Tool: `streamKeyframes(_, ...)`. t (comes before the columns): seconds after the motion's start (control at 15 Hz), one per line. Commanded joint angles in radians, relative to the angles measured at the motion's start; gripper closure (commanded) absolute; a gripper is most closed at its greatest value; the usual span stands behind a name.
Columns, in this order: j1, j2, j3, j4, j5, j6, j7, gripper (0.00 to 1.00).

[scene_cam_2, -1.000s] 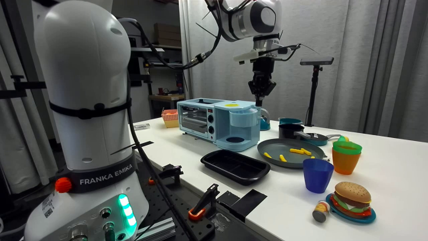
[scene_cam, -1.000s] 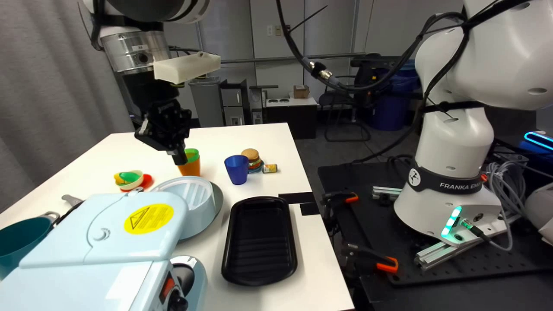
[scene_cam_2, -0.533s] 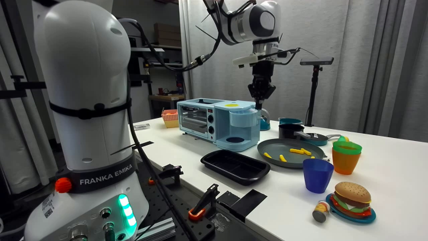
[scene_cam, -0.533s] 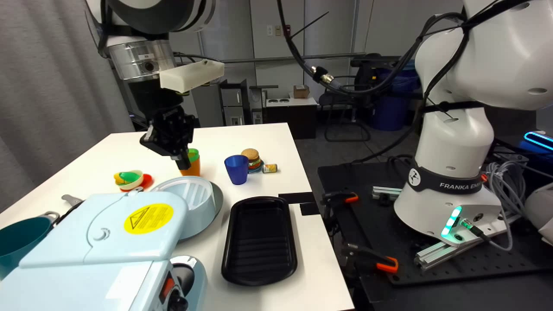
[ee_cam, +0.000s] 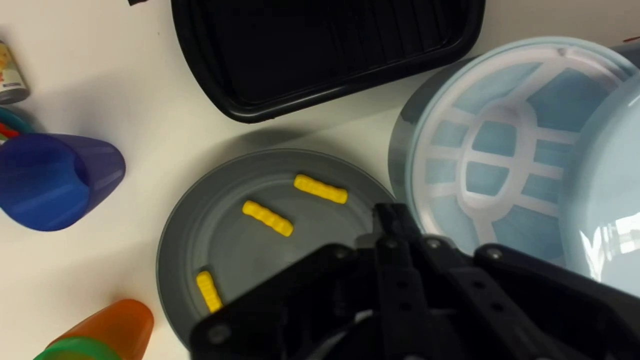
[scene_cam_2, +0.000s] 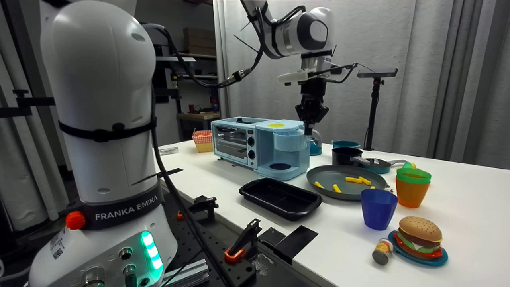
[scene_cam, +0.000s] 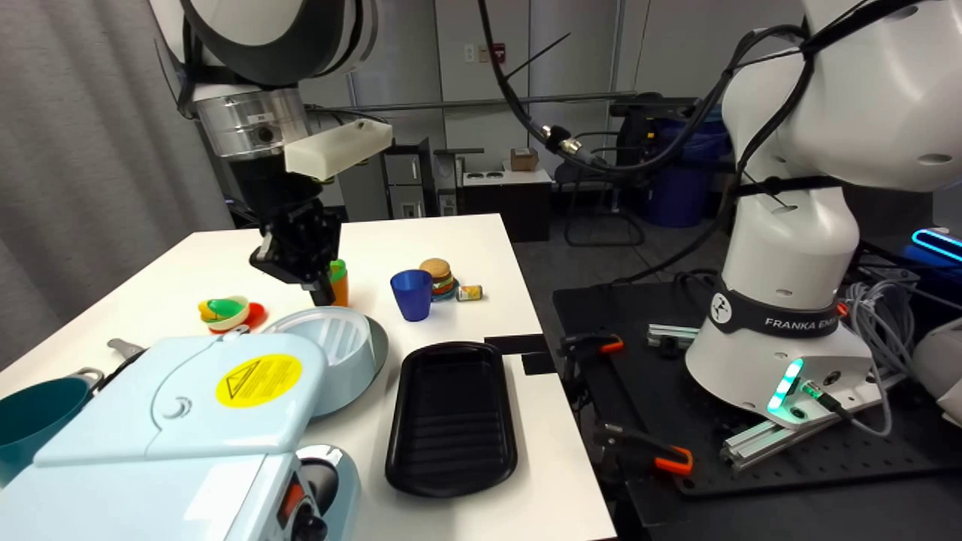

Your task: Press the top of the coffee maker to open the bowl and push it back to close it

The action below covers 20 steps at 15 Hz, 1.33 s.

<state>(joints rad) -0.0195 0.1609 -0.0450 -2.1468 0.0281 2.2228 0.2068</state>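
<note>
The pale blue coffee maker [scene_cam: 98, 413] has a yellow oval label on top; it also shows in an exterior view [scene_cam_2: 265, 145]. Its round basket, the bowl [scene_cam: 344, 383], sticks out from under the top, with white ribs inside in the wrist view [ee_cam: 492, 158]. My gripper [ee_cam: 395, 215] is shut and empty, pointing down at the basket's outer rim. In both exterior views the fingertips, here [scene_cam: 323, 295] and here [scene_cam_2: 308, 130], are beside the basket at about rim height. I cannot tell whether they touch it.
A grey dish [ee_cam: 250, 255] with yellow strips lies below the gripper. A black tray [scene_cam: 451, 421] is beside the basket. A blue cup [scene_cam_2: 378, 209], an orange cup [scene_cam_2: 412, 193], a toy burger [scene_cam_2: 420, 235] and a teal pot [scene_cam: 41, 417] stand around.
My shut gripper has come down steadily beside the basket; in an exterior view it has also shifted slightly right. The coffee maker and basket have not visibly moved.
</note>
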Motion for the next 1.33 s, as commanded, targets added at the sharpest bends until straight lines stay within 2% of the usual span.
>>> streamKeyframes(0.0,-0.013,0.011,-0.001,-0.014,0.033,0.038,-0.038,1.00)
streamKeyframes(0.2,-0.017,0.023,0.000,-0.012,0.037,0.044,-0.054,1.00)
streamKeyframes(0.4,-0.021,0.014,0.011,-0.015,0.087,0.044,-0.111,1.00)
streamKeyframes(0.87,-0.077,0.000,0.044,0.004,0.472,-0.077,-0.502,1.00)
streamKeyframes(1.07,-0.089,0.006,0.036,0.012,0.548,-0.150,-0.587,1.00)
streamKeyframes(1.27,-0.101,0.016,0.030,0.019,0.577,-0.210,-0.632,1.00)
